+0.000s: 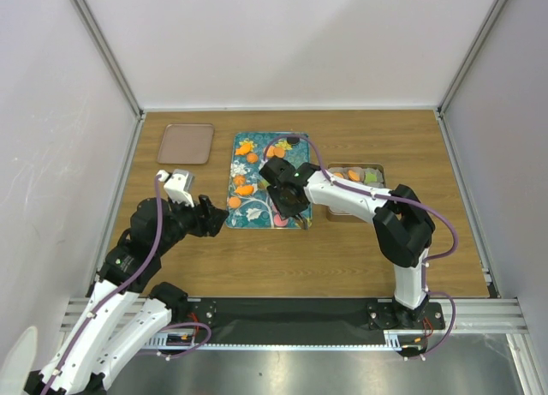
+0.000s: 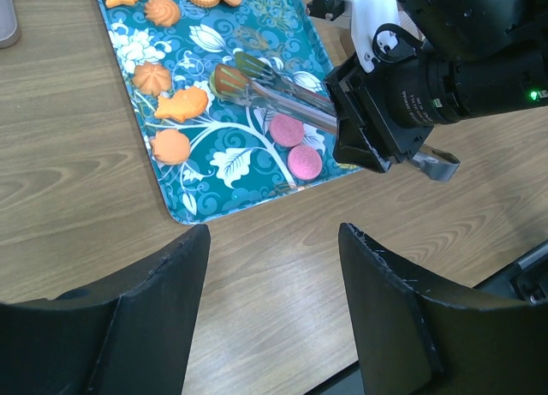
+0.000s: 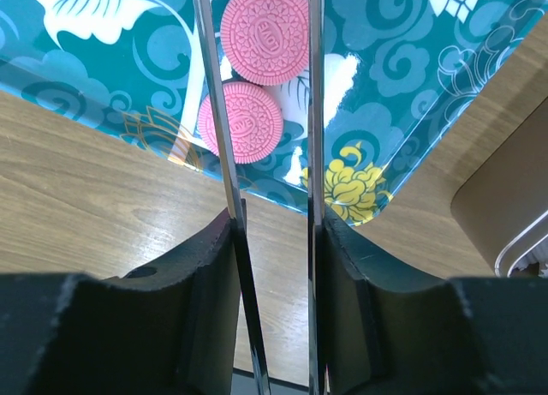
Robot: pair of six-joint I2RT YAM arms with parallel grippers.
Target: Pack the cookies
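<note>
Right now the right jaws are pinched onto a pair of metal tongs, whose two blades reach forward over the near right corner of the teal floral tray. Two pink cookies lie flat on that corner, touching each other. One shows between the blades and the other is partly behind the left blade. Farther along the tray, orange cookies lie scattered. A small green and brown round cookie shows at the tong tips, but I cannot tell whether it is gripped. Further cookies sit in a container on the bench, just right of the tray. The left jaws are spread wide with nothing between them, over bare bench beside the tray's near left corner.
</note>
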